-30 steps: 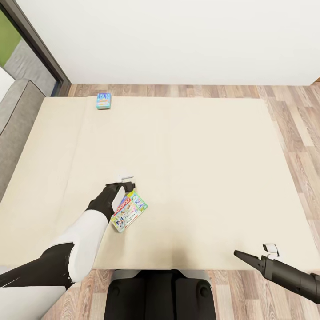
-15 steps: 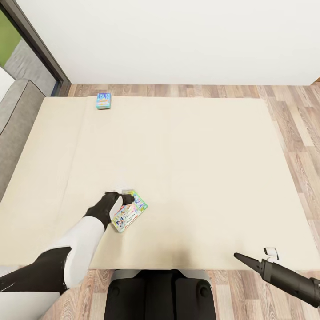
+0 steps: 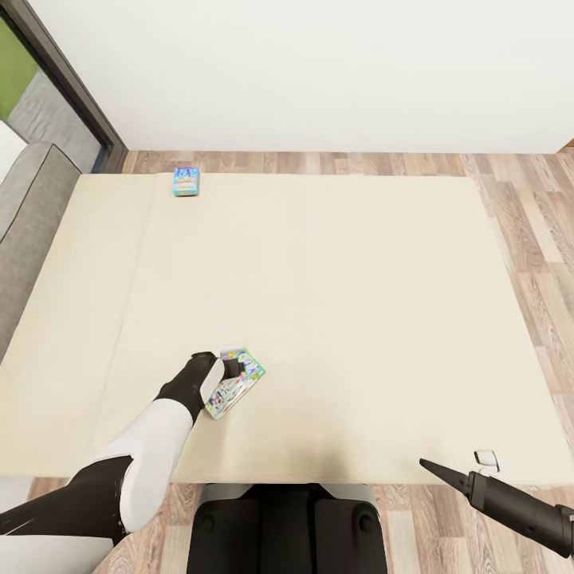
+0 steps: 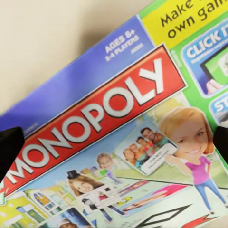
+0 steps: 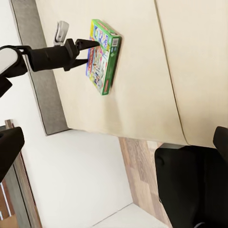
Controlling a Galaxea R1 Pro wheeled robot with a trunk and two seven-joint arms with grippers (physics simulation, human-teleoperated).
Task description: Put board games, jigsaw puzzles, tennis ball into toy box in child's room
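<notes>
The white and green Monopoly board game (image 3: 237, 384) lies flat on the beige bed (image 3: 359, 303), close to its near edge. My left gripper (image 3: 230, 368) is down over the far end of that box, open. In the left wrist view the box lid (image 4: 118, 133) spreads between the two dark fingertips (image 4: 9, 148) at the frame's sides. The small blue board game (image 3: 186, 181) lies at the bed's far left corner. My right gripper (image 3: 434, 466) hangs open over the bed's near right edge. The right wrist view shows the Monopoly box (image 5: 102, 56) with the left gripper (image 5: 90, 44) at it.
A low grey headboard (image 3: 32, 215) runs along the bed's left side. Wood floor (image 3: 526, 215) borders the bed on the right and far sides, below a white wall (image 3: 319, 72). A dark door frame (image 3: 68, 80) stands at the far left. My base (image 3: 287, 526) is against the bed's near edge.
My left gripper has drawn back and come down from beyond the Monopoly box onto its far end. My right arm has sunk slightly toward the near edge.
</notes>
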